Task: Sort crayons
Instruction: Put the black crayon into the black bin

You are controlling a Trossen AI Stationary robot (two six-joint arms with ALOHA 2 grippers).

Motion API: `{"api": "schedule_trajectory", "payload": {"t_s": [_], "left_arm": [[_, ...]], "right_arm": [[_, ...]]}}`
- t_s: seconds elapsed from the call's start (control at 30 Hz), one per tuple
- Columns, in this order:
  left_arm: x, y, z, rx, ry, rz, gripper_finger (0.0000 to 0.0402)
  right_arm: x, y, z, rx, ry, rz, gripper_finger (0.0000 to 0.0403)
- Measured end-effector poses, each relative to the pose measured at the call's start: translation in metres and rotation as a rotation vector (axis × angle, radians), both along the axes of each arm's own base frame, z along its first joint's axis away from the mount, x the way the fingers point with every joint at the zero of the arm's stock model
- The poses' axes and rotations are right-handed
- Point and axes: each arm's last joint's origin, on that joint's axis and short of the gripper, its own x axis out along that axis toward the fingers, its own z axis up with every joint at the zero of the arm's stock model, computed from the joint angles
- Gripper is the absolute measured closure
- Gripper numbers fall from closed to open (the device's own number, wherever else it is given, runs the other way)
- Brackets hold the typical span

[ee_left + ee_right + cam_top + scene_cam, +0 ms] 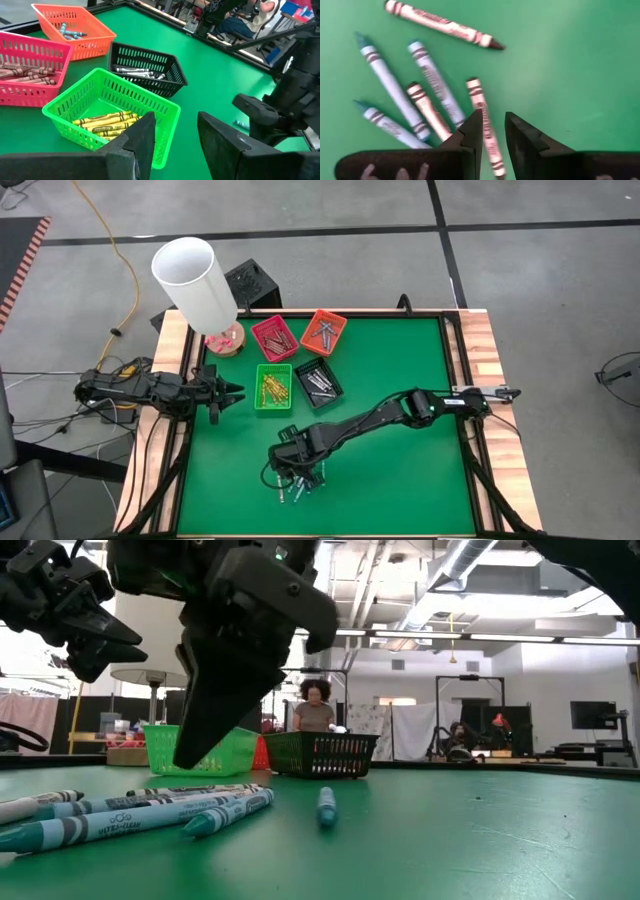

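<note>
right tool (492,131) hovers slightly spread over loose crayons (432,95) near the desk's (400,480) front edge; left tool (175,137) waits spread by the left edge.

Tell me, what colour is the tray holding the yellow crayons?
Green. The tray with the yellow crayons shows best in the left wrist view.

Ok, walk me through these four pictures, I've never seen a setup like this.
Two dark robot arms work at a green table, sorting crayons into small baskets. One picture looks straight down, one looks level across the tabletop, and two come from cameras on the arms' wrists. The right gripper hangs over the loose crayons, fingers slightly apart around a brown one, gripping nothing yet. The left gripper waits empty and open beside the green basket of yellow crayons. The red basket, orange basket and black basket hold sorted crayons too.
</note>
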Motion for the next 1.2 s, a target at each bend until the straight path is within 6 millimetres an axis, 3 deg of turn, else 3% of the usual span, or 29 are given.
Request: {"api": "schedule_trajectory", "payload": {"t_s": [0.23,1.2], "left_arm": [[0.000,0.000,0.000,0.000,0.001,0.000,0.0265],[0.000,0.001,-0.001,0.008,0.008,0.023,0.0265]], "right_arm": [[-0.003,0.009,0.000,0.002,0.003,0.013,0.0306],[0.002,-0.002,-0.003,0.007,-0.002,-0.024,0.0306]]}}
